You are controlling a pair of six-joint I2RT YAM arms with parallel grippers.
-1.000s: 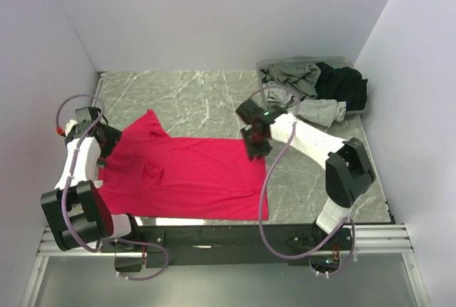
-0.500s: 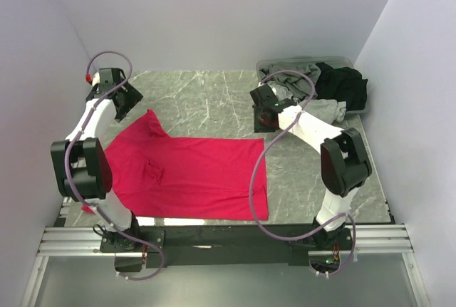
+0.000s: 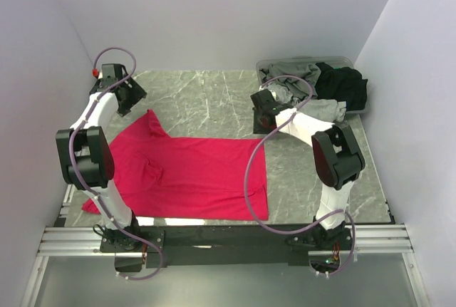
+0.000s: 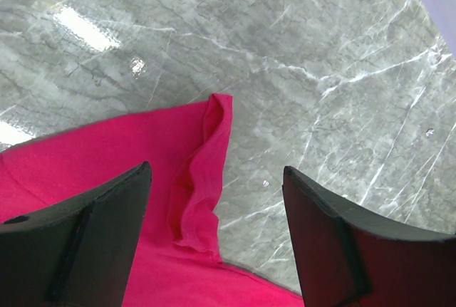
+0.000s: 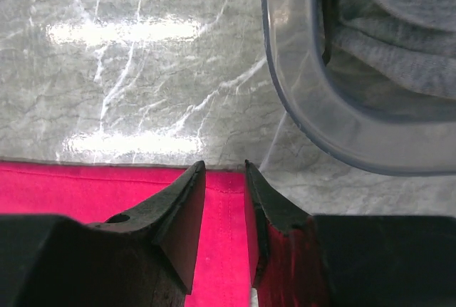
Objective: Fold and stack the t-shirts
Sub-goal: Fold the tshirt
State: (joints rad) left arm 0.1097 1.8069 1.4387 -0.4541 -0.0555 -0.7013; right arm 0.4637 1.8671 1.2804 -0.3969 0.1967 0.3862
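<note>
The pinkish-red t-shirt (image 3: 189, 172) lies spread flat on the marble table. Its far-left sleeve (image 4: 203, 164) is crumpled into a fold. My left gripper (image 3: 135, 102) hovers over that sleeve, wide open (image 4: 217, 182), with nothing held. My right gripper (image 3: 264, 119) is above the shirt's far-right hem corner (image 5: 226, 200). Its jaws stand narrowly open (image 5: 224, 166), with flat cloth showing in the gap. Grey t-shirts (image 3: 293, 75) and a black t-shirt (image 3: 349, 86) are heaped in the tub.
The clear grey plastic tub (image 3: 303, 60) stands at the back right, its rim (image 5: 296, 100) close beside my right gripper. One grey shirt (image 3: 322, 110) hangs over its front edge. Walls close in the table on three sides.
My left arm swung from the near left up to the far-left sleeve. My right gripper moved away from the shirt's right edge toward the far corner by the tub. The shirt stayed flat.
</note>
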